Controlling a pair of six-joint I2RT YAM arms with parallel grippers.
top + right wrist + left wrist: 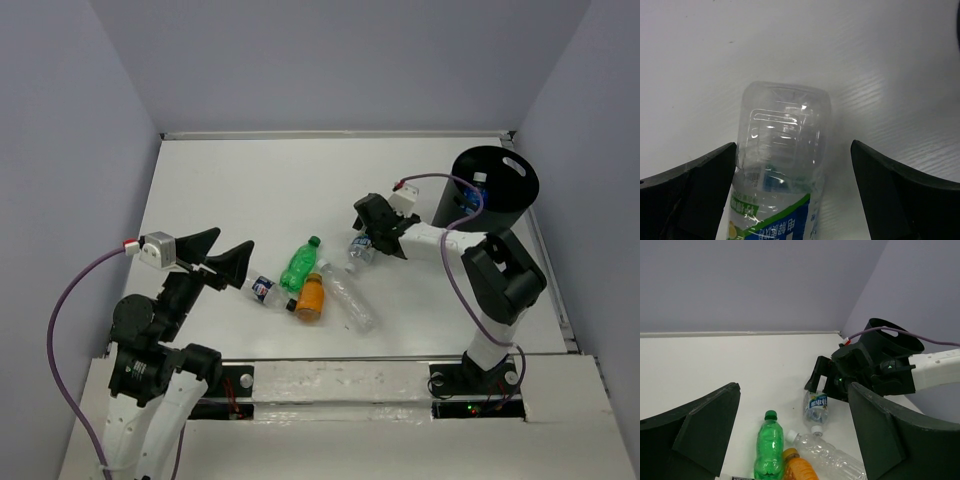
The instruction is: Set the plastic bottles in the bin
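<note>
Right tool (pixel 792 147) straddles blue-label bottle (pixel 782 130); clear bottle (pixel 350 298) lies just beside.

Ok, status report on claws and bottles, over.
Left claw open, empty. Right claw open, straddling blue-label bottle on table. Another bottle inside bin. Path looks clear.

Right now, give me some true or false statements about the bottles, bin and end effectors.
1. The right end effector is shut on a bottle. False: it is open, its fingers either side of the blue-label bottle.
2. The green bottle lies on the table. True.
3. The bin lies on its side. False: it stands upright.
4. The left end effector is open and holds nothing. True.
</note>
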